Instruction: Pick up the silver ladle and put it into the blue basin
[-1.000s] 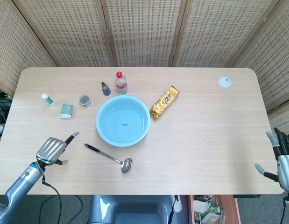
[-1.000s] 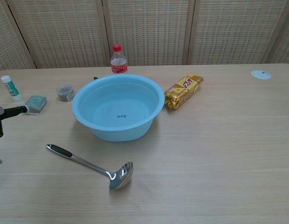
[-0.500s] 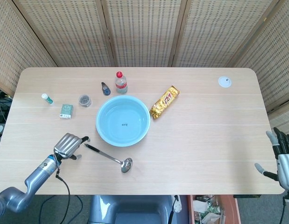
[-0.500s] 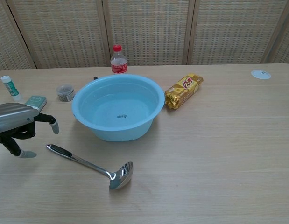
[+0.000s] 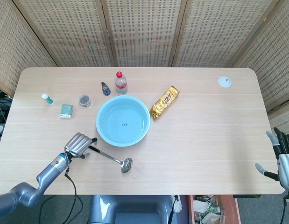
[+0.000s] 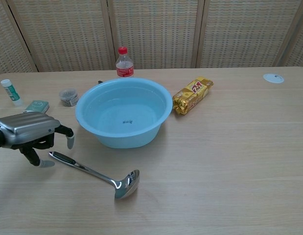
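Observation:
The silver ladle [image 5: 110, 157] [image 6: 95, 173] lies flat on the table in front of the blue basin [image 5: 123, 121] [image 6: 124, 111], its black handle end toward the left and its bowl toward the right. My left hand [image 5: 79, 145] [image 6: 30, 132] hovers right over the black handle end, palm down, fingers apart and curved downward, holding nothing. The basin holds water. My right hand [image 5: 282, 157] is at the table's right edge, far from the ladle, fingers spread; the chest view does not show it.
Behind the basin stand a small bottle with a red cap [image 5: 121, 82] [image 6: 124, 63] and a dark small object [image 5: 105, 88]. A gold snack bar [image 5: 165, 101] [image 6: 192, 95] lies right of the basin. A green box [image 5: 66, 111], a small jar [image 5: 84, 100] and a tube [image 5: 47, 98] sit at the left; a white disc [image 5: 224, 82] far right.
My left hand has moved rightward across the table, from well left of the ladle to just over its black handle end. The ladle and right hand have not moved.

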Controlling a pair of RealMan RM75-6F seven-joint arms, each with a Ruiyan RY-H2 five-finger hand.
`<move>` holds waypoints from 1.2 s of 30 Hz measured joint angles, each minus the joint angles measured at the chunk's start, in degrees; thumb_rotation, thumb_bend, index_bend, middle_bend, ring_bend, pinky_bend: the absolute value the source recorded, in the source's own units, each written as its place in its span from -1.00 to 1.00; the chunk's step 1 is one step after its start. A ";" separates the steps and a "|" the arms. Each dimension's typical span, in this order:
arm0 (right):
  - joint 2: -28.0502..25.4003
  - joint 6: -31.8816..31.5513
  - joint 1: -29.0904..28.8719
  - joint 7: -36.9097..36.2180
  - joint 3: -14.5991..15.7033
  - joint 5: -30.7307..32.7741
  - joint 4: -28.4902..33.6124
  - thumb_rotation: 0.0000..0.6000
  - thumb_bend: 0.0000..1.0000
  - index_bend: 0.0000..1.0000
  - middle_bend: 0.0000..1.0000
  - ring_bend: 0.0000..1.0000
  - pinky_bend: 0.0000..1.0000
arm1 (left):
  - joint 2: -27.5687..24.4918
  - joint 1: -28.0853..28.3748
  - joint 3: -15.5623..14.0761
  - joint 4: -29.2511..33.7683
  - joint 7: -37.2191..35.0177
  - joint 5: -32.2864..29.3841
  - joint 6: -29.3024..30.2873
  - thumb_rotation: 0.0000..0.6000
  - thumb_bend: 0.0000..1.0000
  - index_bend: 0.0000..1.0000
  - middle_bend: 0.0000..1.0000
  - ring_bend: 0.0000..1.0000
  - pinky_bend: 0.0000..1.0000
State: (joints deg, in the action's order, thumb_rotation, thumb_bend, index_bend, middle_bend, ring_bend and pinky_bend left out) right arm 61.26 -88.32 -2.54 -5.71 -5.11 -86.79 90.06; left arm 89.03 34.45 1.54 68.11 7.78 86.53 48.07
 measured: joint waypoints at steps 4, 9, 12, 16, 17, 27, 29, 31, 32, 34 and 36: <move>-0.19 0.35 -0.10 -0.62 0.11 -0.05 0.13 1.00 -1.00 -1.00 -1.00 -1.00 -1.00 | 1.34 0.57 -0.01 -1.22 0.92 -0.70 -0.59 1.00 -0.38 -0.12 1.00 0.96 1.00; -0.45 0.73 -0.20 -1.10 0.26 -0.07 0.16 1.00 -1.00 -1.00 -1.00 -1.00 -1.00 | 2.91 1.43 -0.18 -2.61 2.00 -1.60 -1.57 1.00 -0.30 -0.10 1.00 0.96 1.00; -0.59 0.90 -0.24 -1.27 0.29 0.03 0.24 1.00 -1.00 -1.00 -1.00 -1.00 -1.00 | 3.15 1.85 -0.23 -2.70 2.64 -2.18 -1.91 1.00 -0.27 -0.08 1.00 0.96 1.00; -0.66 0.97 -0.26 -1.36 0.31 0.09 0.24 1.00 -1.00 -1.00 -1.00 -1.00 -1.00 | 3.38 2.39 -0.21 -2.69 3.29 -3.08 -2.41 1.00 -0.27 -0.07 1.00 0.96 1.00; -0.67 0.97 -0.26 -1.37 0.30 0.12 0.24 1.00 -1.00 -1.00 -1.00 -1.00 -1.00 | 3.40 2.48 -0.24 -2.61 3.37 -3.21 -2.47 1.00 -0.27 -0.07 1.00 0.96 1.00; -0.78 1.06 -0.30 -1.48 0.37 0.13 0.29 1.00 -1.00 -1.00 -1.00 -1.00 -1.00 | 4.13 2.96 -0.97 -2.30 4.75 -4.15 -2.45 1.00 -0.26 -0.08 1.00 0.96 1.00; -0.81 1.05 -0.28 -1.55 0.37 0.16 0.30 1.00 -1.00 -1.00 -1.00 -1.00 -1.00 | 4.44 3.01 -1.09 -2.54 4.94 -4.28 -2.45 1.00 -0.27 -0.07 1.00 0.96 1.00; -0.85 1.06 -0.28 -1.68 0.37 0.19 0.29 1.00 -1.00 -1.00 -1.00 -1.00 -1.00 | 4.91 3.09 -1.22 -2.98 5.11 -4.43 -2.47 1.00 -0.27 -0.07 1.00 0.96 1.00; -0.88 1.07 -0.28 -1.74 0.36 0.22 0.30 1.00 -1.00 -1.00 -1.00 -1.00 -1.00 | 5.12 3.14 -1.26 -3.17 5.12 -4.52 -2.52 1.00 -0.27 -0.07 1.00 0.96 1.00; -0.92 1.08 -0.28 -1.85 0.35 0.25 0.30 1.00 -1.00 -1.00 -1.00 -1.00 -1.00 | 5.53 3.27 -1.32 -3.58 5.17 -4.75 -2.62 1.00 -0.26 -0.07 1.00 0.96 1.00; -0.94 1.06 -0.27 -1.96 0.34 0.27 0.27 1.00 -1.00 -1.00 -1.00 -1.00 -1.00 | 5.82 3.40 -1.35 -3.86 5.27 -5.04 -2.75 1.00 -0.27 -0.06 1.00 0.96 1.00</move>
State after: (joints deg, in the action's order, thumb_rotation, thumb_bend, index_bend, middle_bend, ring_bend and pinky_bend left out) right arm 60.32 -87.26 -2.82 -7.67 -4.77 -86.51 90.32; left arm 94.85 37.85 0.19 64.25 13.04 81.49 45.32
